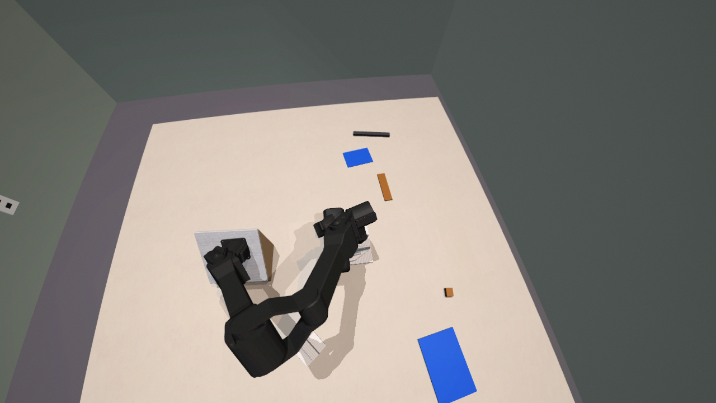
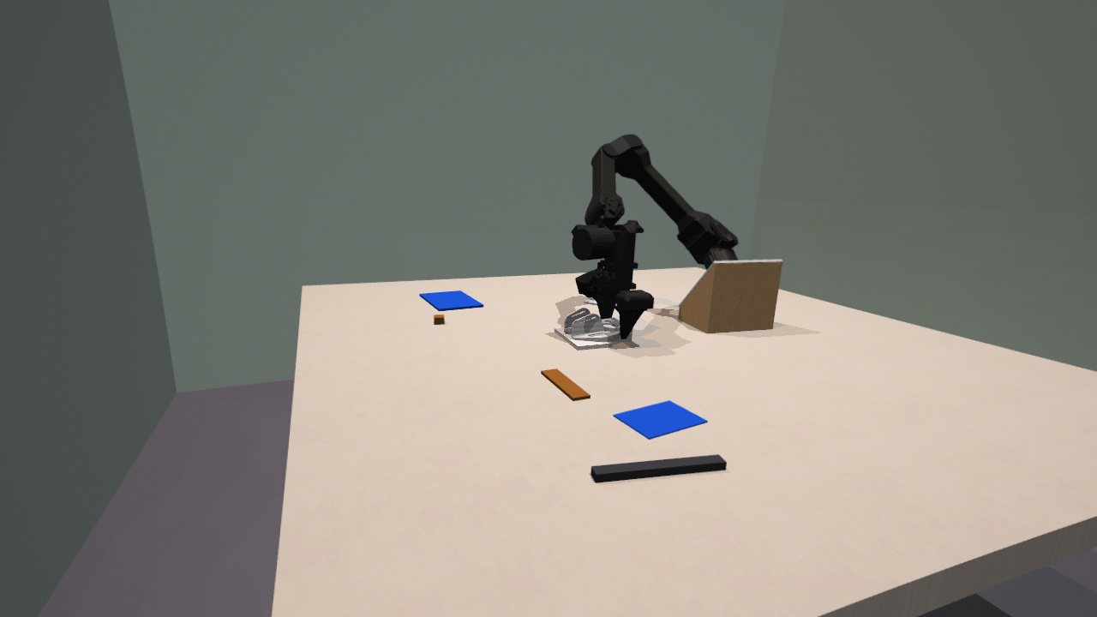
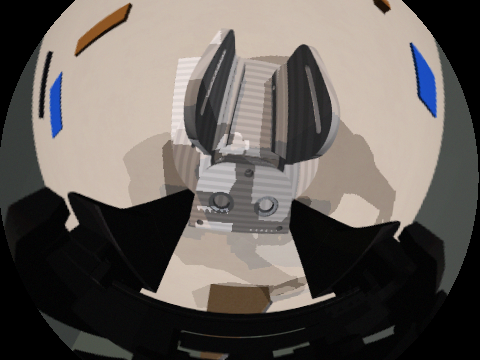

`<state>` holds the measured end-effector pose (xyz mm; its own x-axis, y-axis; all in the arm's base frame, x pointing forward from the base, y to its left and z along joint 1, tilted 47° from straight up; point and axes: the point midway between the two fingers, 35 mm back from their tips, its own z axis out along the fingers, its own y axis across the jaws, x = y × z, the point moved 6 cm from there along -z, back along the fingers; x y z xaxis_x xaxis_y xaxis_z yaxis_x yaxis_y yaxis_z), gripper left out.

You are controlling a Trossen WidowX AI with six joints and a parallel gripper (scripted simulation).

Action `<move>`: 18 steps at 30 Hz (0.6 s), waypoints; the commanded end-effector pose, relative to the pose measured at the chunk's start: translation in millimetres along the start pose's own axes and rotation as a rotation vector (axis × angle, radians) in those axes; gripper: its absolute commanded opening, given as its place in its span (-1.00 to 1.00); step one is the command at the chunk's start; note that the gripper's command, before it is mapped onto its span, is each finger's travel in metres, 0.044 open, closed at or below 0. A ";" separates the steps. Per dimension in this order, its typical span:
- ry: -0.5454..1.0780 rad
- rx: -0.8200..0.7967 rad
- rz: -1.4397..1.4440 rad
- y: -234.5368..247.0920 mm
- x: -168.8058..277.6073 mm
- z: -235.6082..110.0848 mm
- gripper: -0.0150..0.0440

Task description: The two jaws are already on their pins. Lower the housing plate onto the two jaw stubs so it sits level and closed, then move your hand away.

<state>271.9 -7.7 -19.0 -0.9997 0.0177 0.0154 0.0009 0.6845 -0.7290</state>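
The housing plate (image 3: 242, 182) is pale grey with two ringed round holes. My gripper (image 3: 242, 198) (image 2: 615, 326) is shut on its two sides, fingers pointing down. The left jaw (image 3: 216, 95) and right jaw (image 3: 311, 110), dark-faced with pale rims, stand apart on the striped base (image 3: 181, 95) (image 1: 361, 258) (image 2: 589, 345). The plate lies across their near ends, low over the base. Whether it touches the stubs all round and sits level cannot be told. In the top view the arm hides the plate and most of the base.
A wedge-shaped block (image 1: 267, 258) (image 2: 744, 299) stands beside the base. Around lie an orange bar (image 1: 384, 187) (image 2: 565, 384), a small blue sheet (image 1: 358, 157) (image 2: 659, 419), a black bar (image 1: 371, 134) (image 2: 658, 469), an orange cube (image 1: 448, 292) and a larger blue sheet (image 1: 447, 365). A striped piece (image 1: 311, 348) lies near the arm's elbow.
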 end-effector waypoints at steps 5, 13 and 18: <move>0.000 0.000 0.000 0.0 0.0 0.0 0.88; 0.000 0.000 0.000 0.0 0.0 0.0 1.00; 0.000 0.000 0.000 0.0 0.0 0.0 1.00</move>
<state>271.9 -7.7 -19.0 -0.9997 0.0177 0.0154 0.0009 0.6845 -0.7290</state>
